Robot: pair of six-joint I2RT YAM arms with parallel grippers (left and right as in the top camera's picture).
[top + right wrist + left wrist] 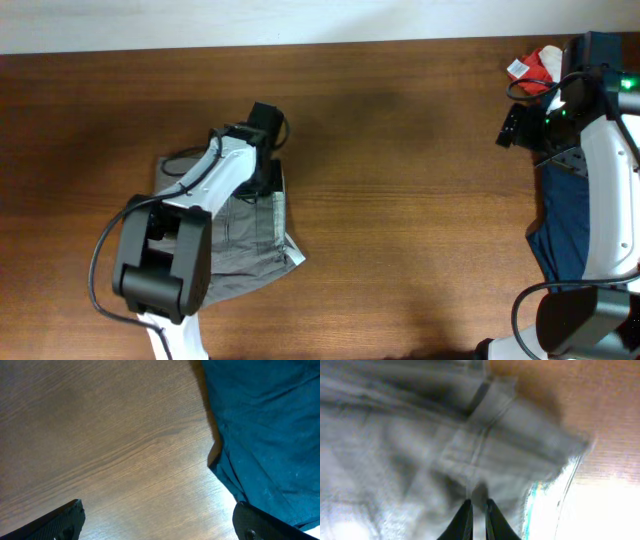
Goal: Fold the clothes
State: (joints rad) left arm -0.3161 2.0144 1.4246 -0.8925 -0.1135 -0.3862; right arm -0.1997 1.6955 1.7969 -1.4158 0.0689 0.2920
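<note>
The grey garment (pixel 250 240) lies partly folded on the wooden table at the left, with a paler band along its right edge. It fills the blurred left wrist view (pixel 420 450). My left gripper (pixel 266 178) reaches down onto its upper right part. Its fingers (pixel 477 512) are almost together, with nothing between them. My right gripper (pixel 512 126) is at the far right of the table. Its fingers (pixel 160 522) are wide open and empty over bare wood and the edge of a navy-blue cloth.
A dark navy-blue cloth (pixel 565 225) lies under the right arm at the table's right edge and shows in the right wrist view (pixel 265 425). A small red and cream bundle (pixel 540 65) sits at the back right corner.
</note>
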